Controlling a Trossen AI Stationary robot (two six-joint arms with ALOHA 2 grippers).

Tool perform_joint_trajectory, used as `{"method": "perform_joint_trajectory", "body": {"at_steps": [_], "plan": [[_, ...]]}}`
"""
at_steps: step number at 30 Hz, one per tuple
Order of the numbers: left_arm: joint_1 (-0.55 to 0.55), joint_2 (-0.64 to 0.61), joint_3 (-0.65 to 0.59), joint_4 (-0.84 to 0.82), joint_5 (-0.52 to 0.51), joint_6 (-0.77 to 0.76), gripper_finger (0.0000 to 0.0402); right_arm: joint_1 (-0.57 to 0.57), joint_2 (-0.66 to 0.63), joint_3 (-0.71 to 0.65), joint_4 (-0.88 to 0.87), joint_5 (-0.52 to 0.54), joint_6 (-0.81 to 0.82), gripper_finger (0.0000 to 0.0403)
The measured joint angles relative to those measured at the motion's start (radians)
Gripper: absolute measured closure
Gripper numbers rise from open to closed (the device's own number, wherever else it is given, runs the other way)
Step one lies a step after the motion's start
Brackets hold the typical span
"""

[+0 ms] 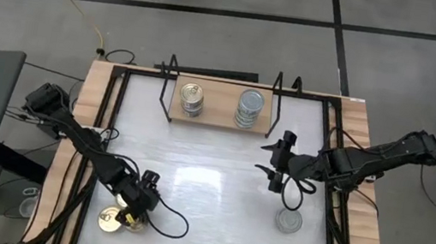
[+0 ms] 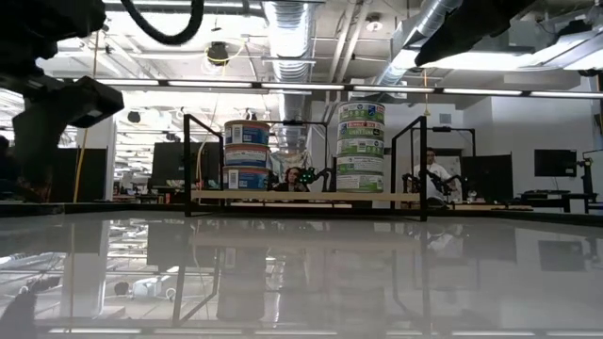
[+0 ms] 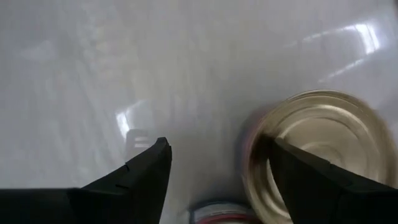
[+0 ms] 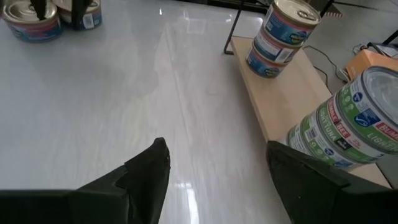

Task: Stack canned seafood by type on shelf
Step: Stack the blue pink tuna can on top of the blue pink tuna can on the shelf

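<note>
High view, looking straight down: a low light-wood shelf board in a black wire frame (image 1: 219, 105) sits at the far middle of the white tabletop with wooden edges (image 1: 209, 181). On it stand two stacks of small round flat tins, a gold-lidded stack with blue and red labels (image 1: 192, 99) on the left and a silver-lidded stack with green labels (image 1: 249, 108) on the right. Near the front left corner, three loose gold-lidded tins (image 1: 119, 219) lie just beside each other, with the left gripper (image 1: 138, 207) low over them, its jaws open; in the left wrist view one gold tin (image 3: 320, 152) sits against one finger, not yet squarely between the two. One loose silver-lidded tin (image 1: 289, 223) rests near the right edge. The right gripper (image 1: 280, 161) hovers above the table between that tin and the shelf, jaws open and empty. These tins are probably rigid, fairly weighty for their size, and smooth-sided, so likely slippery. The best hold is likely across the round side wall, centred, kept level.
</note>
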Motion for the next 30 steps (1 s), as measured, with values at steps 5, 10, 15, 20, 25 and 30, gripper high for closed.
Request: {"method": "perform_joint_trajectory", "body": {"at_steps": [5, 10, 15, 20, 25, 30], "plan": [[0.0, -0.004, -0.033, 0.053, -0.108, 0.039, 0.0147, 0.0, 0.0, 0.0, 0.0, 0.0, -0.002, 0.0111], [0.011, 0.0, -0.039, 0.083, -0.411, 0.141, 0.0148, 0.0, 0.0, 0.0, 0.0, 0.0, -0.002, 0.0111], [0.036, 0.001, -0.039, 0.124, -0.759, 0.226, 0.0148, 0.0, 0.0, 0.0, -0.001, 0.0, -0.002, 0.0111], [0.039, 0.001, 0.026, 0.122, -0.881, 0.312, 0.0148, 0.0, 0.0, 0.0, -0.004, 0.0, -0.002, 0.0111], [0.039, 0.0, 0.104, 0.111, -0.411, 0.315, 0.0148, 0.0, 0.0, 0.0, -0.015, -0.001, -0.002, 0.0111], [0.027, 0.0, 0.078, 0.135, -0.252, 0.219, 0.0148, 0.0, 0.0, 0.0, -0.004, -0.001, -0.002, 0.0111]]}}
